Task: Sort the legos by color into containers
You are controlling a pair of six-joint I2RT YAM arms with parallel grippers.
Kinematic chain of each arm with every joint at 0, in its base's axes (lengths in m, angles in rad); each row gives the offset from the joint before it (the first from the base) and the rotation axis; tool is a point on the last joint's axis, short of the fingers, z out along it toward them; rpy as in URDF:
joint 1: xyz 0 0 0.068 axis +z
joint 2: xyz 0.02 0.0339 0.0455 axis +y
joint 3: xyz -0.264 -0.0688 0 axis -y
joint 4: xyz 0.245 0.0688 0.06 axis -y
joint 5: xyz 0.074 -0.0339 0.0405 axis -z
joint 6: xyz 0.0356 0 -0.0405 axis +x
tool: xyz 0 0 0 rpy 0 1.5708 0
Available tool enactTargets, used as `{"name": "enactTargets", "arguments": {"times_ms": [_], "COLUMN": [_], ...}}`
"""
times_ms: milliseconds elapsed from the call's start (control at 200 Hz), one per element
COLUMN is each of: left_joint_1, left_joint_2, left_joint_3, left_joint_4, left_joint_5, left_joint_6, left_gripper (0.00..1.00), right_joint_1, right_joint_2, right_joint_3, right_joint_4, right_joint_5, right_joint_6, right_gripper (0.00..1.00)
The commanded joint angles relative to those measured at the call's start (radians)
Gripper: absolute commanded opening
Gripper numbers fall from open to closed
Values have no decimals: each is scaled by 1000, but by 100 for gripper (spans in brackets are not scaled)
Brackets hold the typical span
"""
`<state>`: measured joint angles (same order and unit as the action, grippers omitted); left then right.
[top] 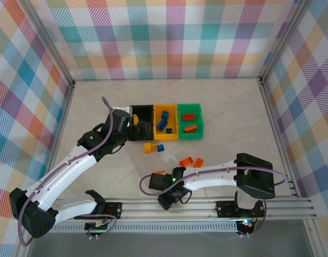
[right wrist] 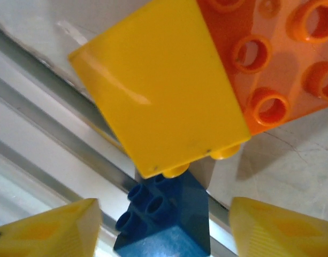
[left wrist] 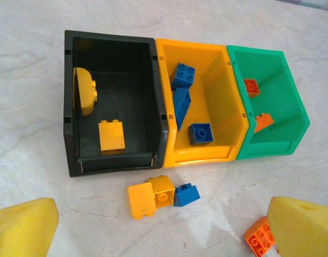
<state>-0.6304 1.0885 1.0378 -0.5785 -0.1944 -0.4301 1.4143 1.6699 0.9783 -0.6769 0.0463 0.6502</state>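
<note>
**Left gripper (left wrist: pixel 164 234) spread wide and empty; right gripper (right wrist: pixel 166 231) part-open astride a small blue studded plastic brick (right wrist: pixel 162 217)**

I see a gap on each side between that blue brick and my right arm's yellow foam fingertips (right wrist: pixel 51 230), so nothing is clamped. The frame cuts off the brick's lower part. Its studs point up and left in the right wrist view, toward a smooth-sided yellow plastic brick (right wrist: pixel 158 91) whose own studs point down at it. A broad orange plastic brick (right wrist: pixel 276 59) touches the yellow one, faces its studs to the camera and runs off the frame edge. From above, my right gripper covers this cluster by the metal rail (top: pixel 206 206).

Ahead of the left gripper, a joined pair of yellow bricks (left wrist: pixel 150 197) and a loose blue cube brick (left wrist: pixel 186 194) lie touching, just in front of three joined bins. The black plastic bin (left wrist: pixel 71 123) holds two yellow bricks. The yellow-orange plastic bin (left wrist: pixel 220 101) holds three blue ones, and the middle one's long axis runs front to back. The green plastic bin (left wrist: pixel 289 115) holds two orange ones. A small orange brick (left wrist: pixel 259 236) sits half hidden behind the finger at that view's right.
</note>
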Motion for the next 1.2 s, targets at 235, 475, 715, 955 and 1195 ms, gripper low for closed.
{"name": "enactTargets", "arguments": {"times_ms": [235,475,715,955,1195], "left_joint_1": [-3,-3,-3,-3,-47], "left_joint_2": [-46,-80,-150,-184,-174], "left_joint_3": [0,-11,-72,-190,-281], "left_joint_4": [-47,-52,-42,-5,56], "left_joint_5": [-29,-21,-8,58,152], "left_joint_6": [13,7,-21,-72,-101], "left_gripper": [100,100,100,100,99], "right_joint_1": [3,-23,-243,-566,-694], "right_joint_2": [-9,-137,-303,-142,181], "right_joint_3": [2,-23,23,262,555], "right_joint_4": [-37,-45,-37,130,141], "right_joint_5": [59,136,169,45,-6], "right_joint_6": [19,17,-99,-238,-236], "right_gripper": [38,31,30,29,32]}}
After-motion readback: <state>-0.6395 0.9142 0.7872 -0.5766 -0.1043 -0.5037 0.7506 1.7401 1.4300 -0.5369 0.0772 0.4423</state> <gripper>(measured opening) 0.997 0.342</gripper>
